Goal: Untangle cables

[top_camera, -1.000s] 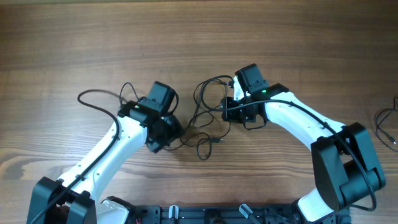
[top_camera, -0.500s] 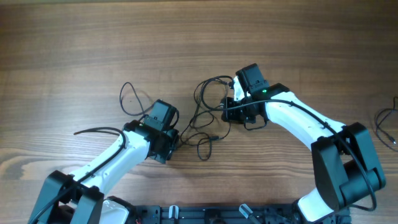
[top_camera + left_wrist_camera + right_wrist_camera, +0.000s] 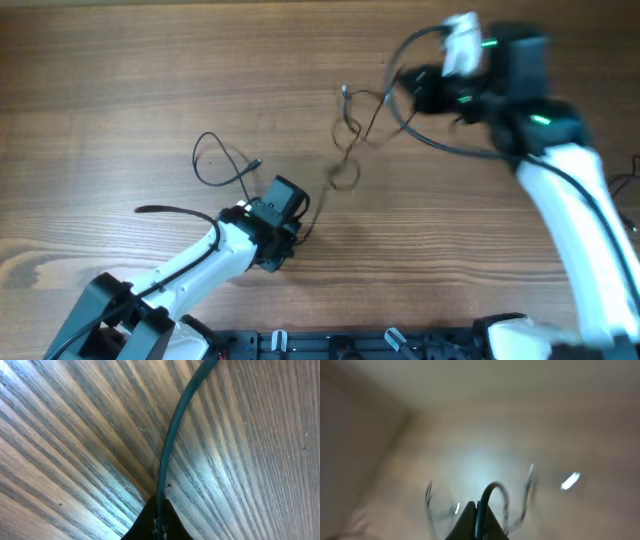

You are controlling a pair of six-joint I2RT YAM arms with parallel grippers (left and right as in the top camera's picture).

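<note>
Thin cables [image 3: 348, 150] across the table [image 3: 120, 60] middle.

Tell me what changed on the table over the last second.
The right gripper swung away from the base and out to the right, jaws shut on a stretched cable that trails behind it, lifted and blurred. The left gripper drew back toward the base, jaws shut on a second cable. The bunch between them has been pulled apart. The loose loop on the left of the table stayed roughly where it was.

Overhead top-down, wrist views close on cables [image 3: 167, 455]
</note>
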